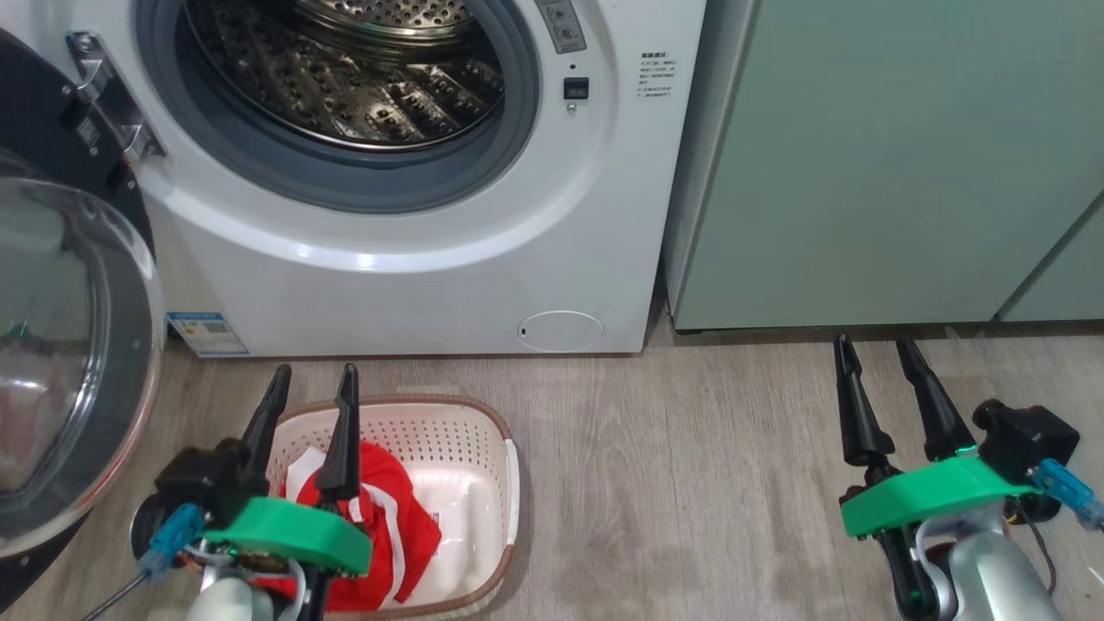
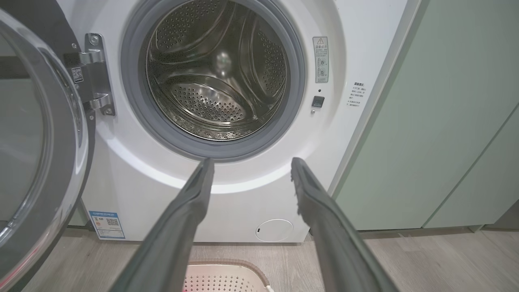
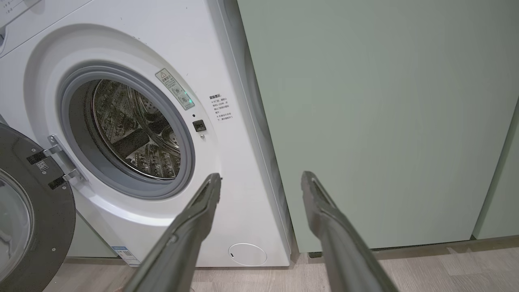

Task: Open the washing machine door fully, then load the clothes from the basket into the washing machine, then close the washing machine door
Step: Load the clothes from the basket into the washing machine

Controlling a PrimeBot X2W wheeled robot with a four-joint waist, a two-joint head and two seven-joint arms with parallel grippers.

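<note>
Washing machine door (image 1: 69, 345): glossy black rim, bulging clear glass, swung wide on its metal hinge (image 1: 108, 95). Washing machine (image 1: 414, 276) shows its perforated steel drum (image 1: 345, 86) inside a grey rubber gasket (image 1: 285, 168). Soft red, white-striped clothes (image 1: 401, 526) lie heaped in the perforated cream basket (image 1: 431, 435), under the left gripper (image 1: 316, 371). The left gripper and the right gripper (image 1: 873, 342) are both spread, empty.

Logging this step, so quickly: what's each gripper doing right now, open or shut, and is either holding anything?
Left gripper: open, holding nothing.
Right gripper: open, holding nothing.
</note>
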